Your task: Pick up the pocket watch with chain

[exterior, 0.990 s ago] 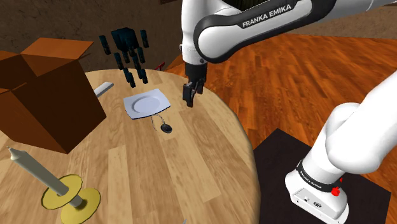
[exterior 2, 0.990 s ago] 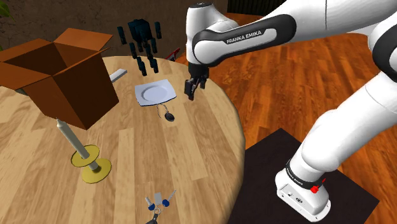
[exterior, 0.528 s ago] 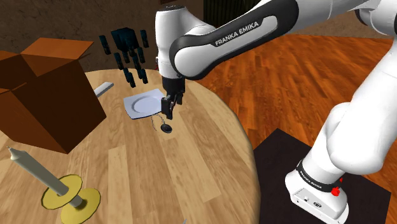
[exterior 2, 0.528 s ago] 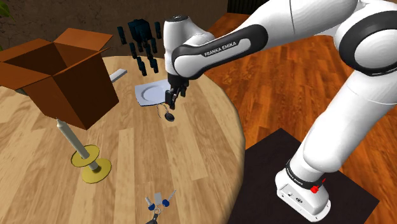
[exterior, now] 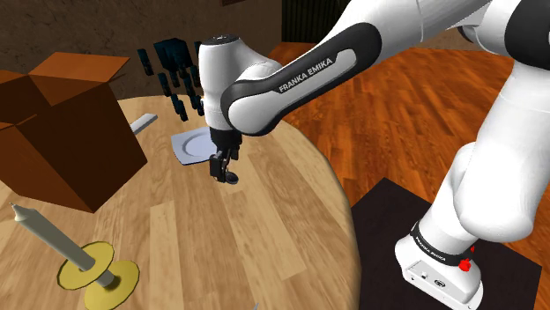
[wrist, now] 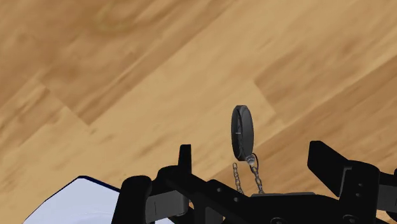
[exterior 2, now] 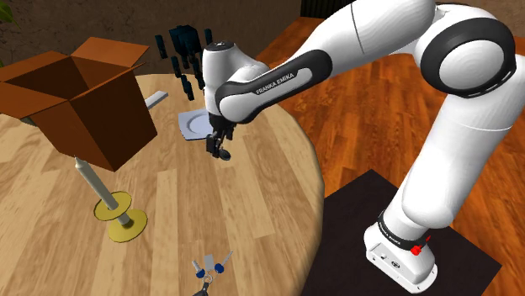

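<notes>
Your gripper (exterior: 219, 169) hangs low over the round wooden table (exterior: 264, 247), a little left of the shoulder view's centre. Its fingers (wrist: 334, 167) stand wide apart and clasp nothing. The pocket watch (wrist: 242, 132), a small dark disc, lies on the wood just beside the white plate (exterior: 187, 146). In the wrist view it sits just ahead of the gap between the fingers, and its chain (wrist: 256, 177) runs back under the hand. Nudge forward until the disc is centred between the fingertips, then descend straight until they nearly meet the wood. The case looks thin and low, so a high close would likely slip over it. Close slowly on the rim, not the chain.
</notes>
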{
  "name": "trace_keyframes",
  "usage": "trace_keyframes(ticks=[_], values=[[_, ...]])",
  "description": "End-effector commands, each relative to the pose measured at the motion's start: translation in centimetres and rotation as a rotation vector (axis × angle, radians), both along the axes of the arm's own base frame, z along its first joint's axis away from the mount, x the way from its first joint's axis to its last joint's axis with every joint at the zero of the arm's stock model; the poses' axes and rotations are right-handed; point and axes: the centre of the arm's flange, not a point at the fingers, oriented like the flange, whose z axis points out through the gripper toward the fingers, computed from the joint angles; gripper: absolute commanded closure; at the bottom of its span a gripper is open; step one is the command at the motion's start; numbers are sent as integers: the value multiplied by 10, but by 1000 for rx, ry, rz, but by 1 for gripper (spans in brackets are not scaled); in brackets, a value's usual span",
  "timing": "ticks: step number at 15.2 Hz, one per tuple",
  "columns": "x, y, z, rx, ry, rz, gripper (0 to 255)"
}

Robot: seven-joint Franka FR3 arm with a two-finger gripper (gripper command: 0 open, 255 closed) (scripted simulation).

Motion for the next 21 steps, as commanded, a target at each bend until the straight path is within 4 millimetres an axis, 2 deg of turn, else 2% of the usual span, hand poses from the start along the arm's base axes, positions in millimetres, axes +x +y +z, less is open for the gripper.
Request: trace_keyframes(ticks=[1,4,5,14,21], values=[[1,1,-10,0,-1,0,0],[1,1,-19,0,-1,0,0],[1,1,-19,0,-1,1,255],[1,1,-19,0,-1,0,255],[1,1,18,0,-1,0,255]])
